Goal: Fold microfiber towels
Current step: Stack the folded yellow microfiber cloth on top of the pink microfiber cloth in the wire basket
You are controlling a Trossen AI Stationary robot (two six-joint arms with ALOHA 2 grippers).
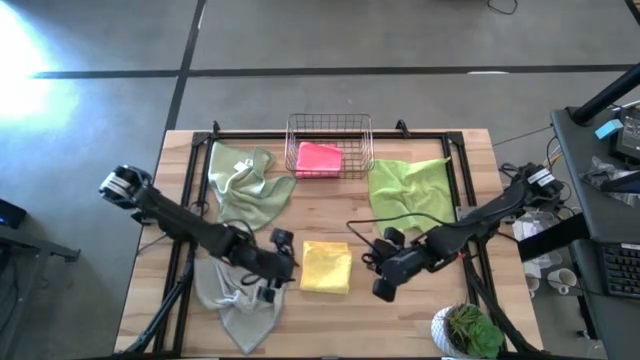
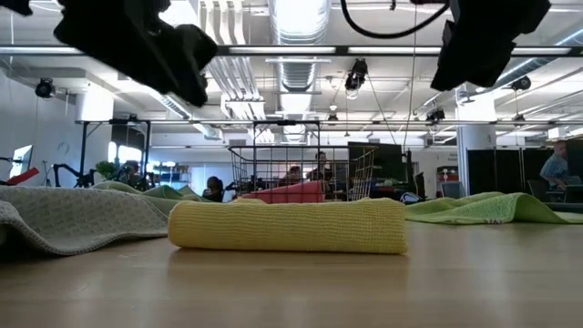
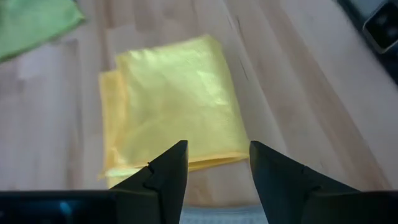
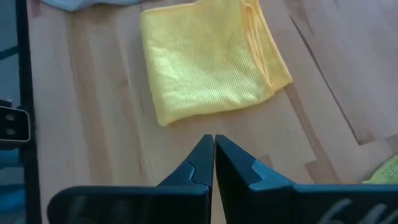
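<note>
Folded yellow microfiber towel lies mid-bench; left hand, fingers parted and empty, hovers at its nine o'clock, right hand pinched shut at three; lift clear without snagging

Bare wood lies open around the folded yellow towel; a grey-beige towel crowds its left side.

Wooden table seen from above. Folded yellow towel laid at centre. Grey-beige towel at 8 o'clock, sage towel at 10, wire basket at 12, lime towel at 2, potted plant at 5.
</note>
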